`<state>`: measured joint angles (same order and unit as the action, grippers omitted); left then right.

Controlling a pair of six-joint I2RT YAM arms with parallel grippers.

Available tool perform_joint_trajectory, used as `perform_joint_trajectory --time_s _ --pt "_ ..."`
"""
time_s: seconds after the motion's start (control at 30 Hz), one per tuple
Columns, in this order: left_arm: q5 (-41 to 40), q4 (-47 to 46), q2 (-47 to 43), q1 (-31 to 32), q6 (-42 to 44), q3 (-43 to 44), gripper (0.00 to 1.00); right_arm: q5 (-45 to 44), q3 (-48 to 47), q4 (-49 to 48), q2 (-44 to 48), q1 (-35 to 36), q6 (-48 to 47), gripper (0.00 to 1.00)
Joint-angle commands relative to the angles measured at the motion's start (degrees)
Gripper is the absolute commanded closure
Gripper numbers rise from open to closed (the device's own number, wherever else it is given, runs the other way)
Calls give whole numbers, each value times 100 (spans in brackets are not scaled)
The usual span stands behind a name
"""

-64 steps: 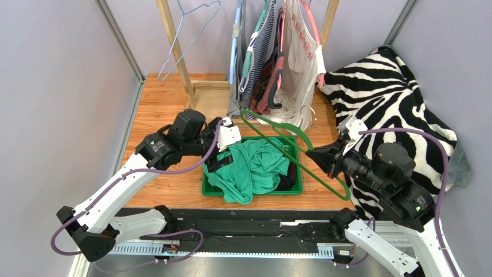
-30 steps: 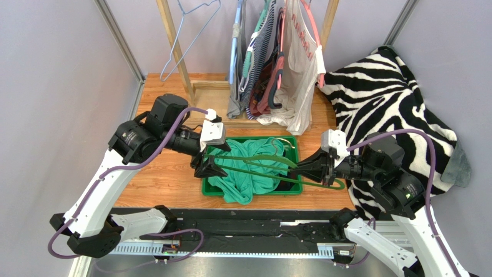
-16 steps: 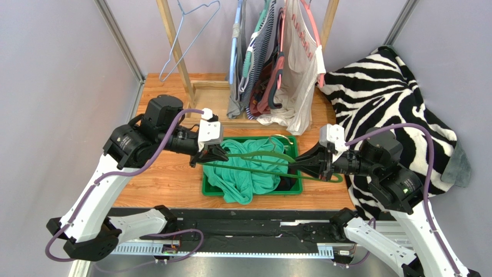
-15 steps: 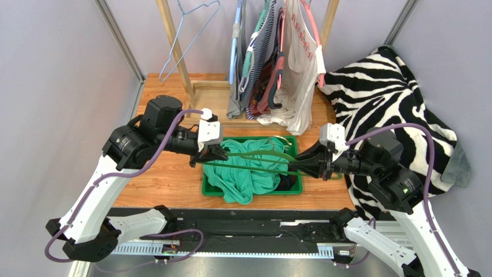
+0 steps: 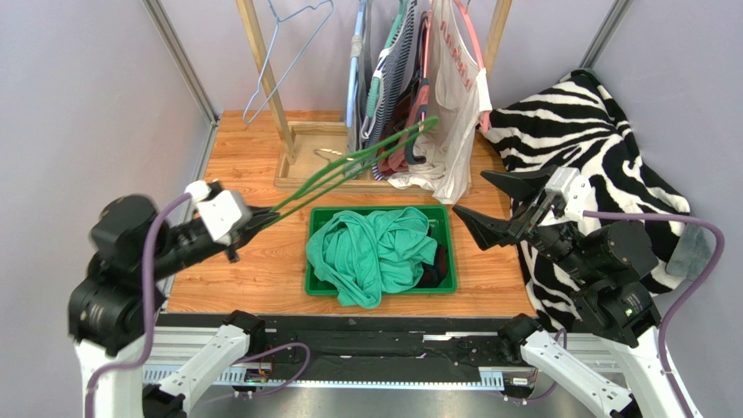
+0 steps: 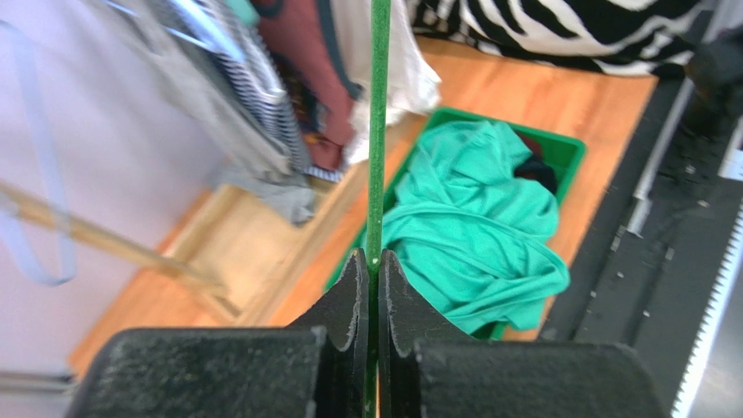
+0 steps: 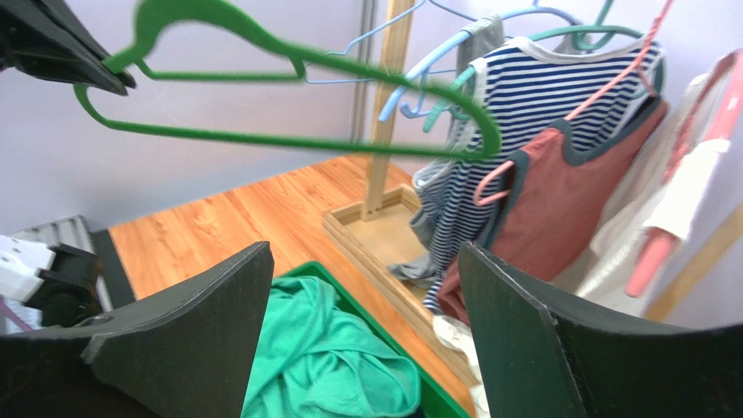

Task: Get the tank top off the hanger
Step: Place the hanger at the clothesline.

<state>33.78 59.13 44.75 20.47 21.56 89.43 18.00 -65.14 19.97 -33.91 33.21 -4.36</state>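
hanger (image 6: 378, 131) raised | tank top (image 5: 375, 252) in tray (image 5: 427, 288) | wood tabletop (image 5: 248, 152), grey walls (image 5: 87, 104)

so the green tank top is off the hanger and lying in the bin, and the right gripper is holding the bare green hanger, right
Not quite. The left gripper holds the bare green hanger, shut on its rod, as the left wrist view shows. The right gripper is open and empty. The rest is right: the green tank top is off the hanger and lying in the bin.
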Motion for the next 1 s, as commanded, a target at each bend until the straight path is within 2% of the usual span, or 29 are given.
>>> perform_joint_trajectory --time_s 0.0,0.03,0.07,0.1,0.17,0.23,0.3,0.33,0.37,0.4,0.43,0.47,0.5,0.57,0.7,0.8,0.83,0.9,0.97 --pt "-47 80 -432 -298 6 505 100 717 282 -361 -273 27 760 19" --pt "-47 98 -467 -359 23 653 100 1088 518 -510 -483 10 892 22" --pt "-47 116 -493 -385 15 742 100 1457 642 -607 -633 36 1189 31" --pt "-56 55 -485 -403 -55 830 100 1913 748 -712 -782 175 1270 35" --pt "-126 -103 -424 -447 -178 1093 100 1980 933 -766 -1360 526 1115 43" --pt "-345 -436 -327 -456 -520 1365 100 1524 986 -792 -1801 1308 807 45" --pt "-860 -857 -143 -465 -914 1594 100 1129 890 -766 -2592 1922 543 42" --pt "-1117 -964 -46 -465 -1030 1700 100 1022 829 -714 -2847 2030 498 40" --pt "-1415 -1052 163 -474 -1118 1805 100 943 724 -696 -3128 2118 471 34" --pt "-1984 -1140 261 -474 -1171 1928 100 768 714 -713 -3513 2258 454 31" --pt "-2242 -1193 349 -474 -1172 1955 100 601 722 -783 -3691 2321 454 28" --pt "-2470 -1237 480 -465 -1154 1956 100 399 731 -801 -3823 2391 271 21" --pt "-2821 -1220 551 -465 -1172 1947 100 -142 749 -793 -4060 2557 208 19" --pt "-2991 -1159 727 -474 -1207 1895 100 -707 801 -863 -4211 2681 85 13" --pt "-3271 -702 1219 -474 -1426 1921 100 -2261 933 -1003 -4492 3137 -223 11" --pt "-3535 -666 1553 -465 -1497 1877 100 -2896 1039 -1100 -4703 3436 -460 11" --pt "-3588 -675 1624 -474 -1506 1868 100 -2977 1108 -1161 -4765 3481 -478 12" --pt "-3685 -693 1870 -474 -1514 1972 100 -3057 1144 -1197 -4940 3526 -399 20" --pt "-3703 -501 2264 -474 -1619 2165 100 -3031 1162 -1206 -5107 3526 -346 37"
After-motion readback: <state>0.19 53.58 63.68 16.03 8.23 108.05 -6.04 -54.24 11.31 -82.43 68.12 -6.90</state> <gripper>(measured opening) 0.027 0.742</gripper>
